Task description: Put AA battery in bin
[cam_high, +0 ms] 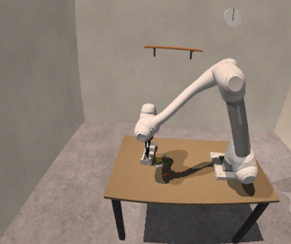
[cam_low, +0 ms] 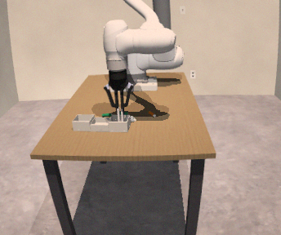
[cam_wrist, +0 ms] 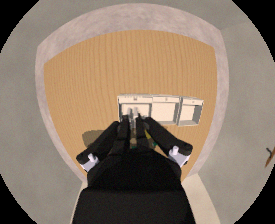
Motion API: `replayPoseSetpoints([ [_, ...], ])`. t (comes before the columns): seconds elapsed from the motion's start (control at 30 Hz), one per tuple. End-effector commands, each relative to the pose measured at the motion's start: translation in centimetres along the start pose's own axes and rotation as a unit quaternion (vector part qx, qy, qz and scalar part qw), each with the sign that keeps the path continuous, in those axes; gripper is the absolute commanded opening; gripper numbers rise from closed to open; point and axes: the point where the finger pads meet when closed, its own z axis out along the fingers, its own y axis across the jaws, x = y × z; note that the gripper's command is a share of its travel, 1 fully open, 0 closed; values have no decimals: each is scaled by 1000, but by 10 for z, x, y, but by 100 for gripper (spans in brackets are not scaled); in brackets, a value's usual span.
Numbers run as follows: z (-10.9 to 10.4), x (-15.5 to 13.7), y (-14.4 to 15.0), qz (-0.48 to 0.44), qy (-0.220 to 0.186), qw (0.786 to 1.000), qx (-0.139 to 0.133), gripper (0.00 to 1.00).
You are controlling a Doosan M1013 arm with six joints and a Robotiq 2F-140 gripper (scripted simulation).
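Pale walls and a grey floor surrounded a wooden table (cam_high: 194, 186) on dark legs, with a small shelf (cam_high: 173, 48) fixed high on the back wall. At one end of the table stood the white arm's base (cam_high: 237, 167). The arm reached across to the far end, where a row of white bins (cam_low: 102, 123) sat near the edge opposite the base, nearer the back long edge.

Pointing straight down, the gripper (cam_low: 119, 116) hung over the end compartment of the row, the one lying to the right in the exterior view, with its tips down at about rim level. The fingers were drawn almost fully together, and nothing could be made out clamped between them. In the wrist view the fingertips reached past the bins' near wall.

Several small items lay on the table just beside the bins, on the side toward the base. These included a green piece (cam_low: 106, 115), an olive one (cam_high: 157, 159) and an orange-tipped one (cam_low: 151, 113) farther out within the arm's shadow. All were too small to tell which were the AA batteries, and no letter could be read on any bin. Whether a battery lay inside a compartment could not be told.
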Motion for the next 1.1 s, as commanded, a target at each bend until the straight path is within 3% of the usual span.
replayPoseSetpoints([
  [0.0, -4, 0, 0, 0, 0, 1000, 0, 5],
  [0.63, -46, 0, 0, 0, 0, 1000, 0, 5],
  [0.93, -121, 0, 0, 0, 0, 1000, 0, 5],
  [1.0, -121, 0, 0, 0, 0, 1000, 0, 5],
  [1.07, -137, 0, 0, 0, 0, 1000, 0, 5],
])
